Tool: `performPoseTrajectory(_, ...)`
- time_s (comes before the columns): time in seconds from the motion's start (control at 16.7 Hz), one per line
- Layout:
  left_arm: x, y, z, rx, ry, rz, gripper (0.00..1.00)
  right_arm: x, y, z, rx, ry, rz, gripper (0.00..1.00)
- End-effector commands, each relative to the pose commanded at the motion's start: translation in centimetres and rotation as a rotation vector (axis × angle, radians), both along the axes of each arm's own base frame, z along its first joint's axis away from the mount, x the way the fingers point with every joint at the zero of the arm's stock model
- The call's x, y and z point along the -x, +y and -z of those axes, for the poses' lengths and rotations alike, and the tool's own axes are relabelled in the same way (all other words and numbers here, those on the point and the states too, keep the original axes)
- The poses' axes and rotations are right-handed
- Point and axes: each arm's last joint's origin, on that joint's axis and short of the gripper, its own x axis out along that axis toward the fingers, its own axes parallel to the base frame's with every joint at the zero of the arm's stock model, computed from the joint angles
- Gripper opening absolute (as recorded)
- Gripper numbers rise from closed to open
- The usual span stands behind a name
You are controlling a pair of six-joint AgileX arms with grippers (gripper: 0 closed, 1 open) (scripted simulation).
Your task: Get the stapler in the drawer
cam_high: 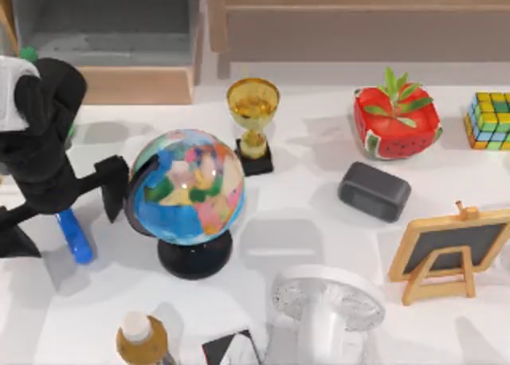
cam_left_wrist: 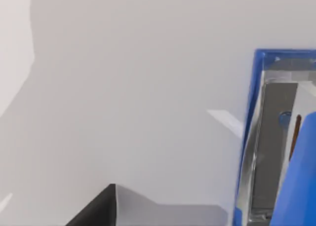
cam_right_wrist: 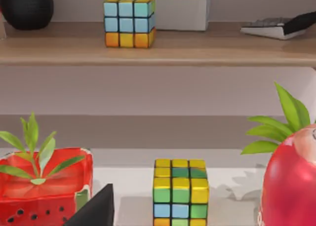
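Left arm low at table's left edge, tool (cam_high: pixel 68 213) pointed down

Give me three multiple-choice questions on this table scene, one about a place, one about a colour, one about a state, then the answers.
1. The stapler lies
A. in the drawer
B. on the table's left side, beside the globe
C. on the shelf

2. The trophy cup is
A. gold
B. silver
C. red

3. The drawer is
A. closed
B. pulled open
C. tipped over

Answers:
1 B: the blue bar rests on the table under the left gripper, left of the globe.
2 A: its bowl is gold on a black base.
3 B: its grey floor shows behind the tan front.
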Motion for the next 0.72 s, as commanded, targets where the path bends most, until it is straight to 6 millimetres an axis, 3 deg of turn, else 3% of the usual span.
performPoseTrajectory(0.72, 0.00, 0.00, 0.00, 0.000, 0.000, 0.000, 0.10, 0.00, 0.00, 0.00, 0.000, 0.000, 0.000, 1.00)
